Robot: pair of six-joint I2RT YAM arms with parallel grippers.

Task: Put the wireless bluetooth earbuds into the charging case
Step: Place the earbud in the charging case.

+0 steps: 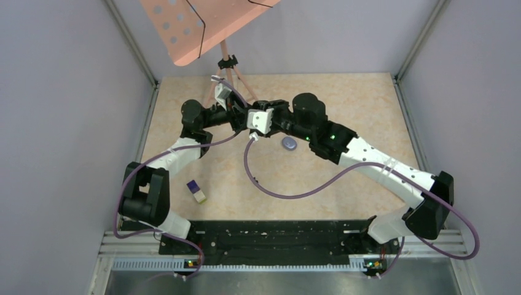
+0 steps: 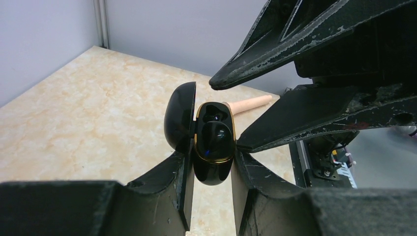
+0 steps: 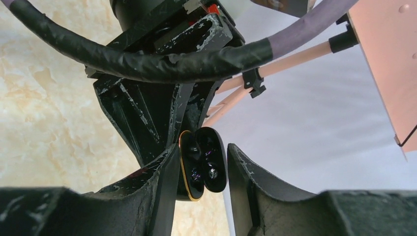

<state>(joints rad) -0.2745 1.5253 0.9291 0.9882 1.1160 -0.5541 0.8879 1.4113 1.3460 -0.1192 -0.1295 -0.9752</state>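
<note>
My left gripper [image 2: 210, 158] is shut on a black charging case [image 2: 212, 167] with a gold rim, held above the table with its lid [image 2: 179, 115] swung open. A glossy black earbud [image 2: 215, 139] sits in the case's lower well, and something dark sits in the upper well [image 2: 211, 116]. My right gripper [image 3: 202, 148] is open and straddles the same case [image 3: 193, 169] and lid [image 3: 212, 162]. Its fingers [image 2: 295, 115] show in the left wrist view, the lower tip against the case's edge. In the top view both grippers [image 1: 249, 118] meet mid-table and hide the case. No pale purple buds show.
A closed grey-purple oval case [image 1: 289, 143] lies on the table just right of the grippers. A purple-and-cream block [image 1: 196, 192] lies at the near left. A pink perforated board [image 1: 196, 24] on a tripod [image 1: 228, 67] stands at the back. Grey walls enclose the table.
</note>
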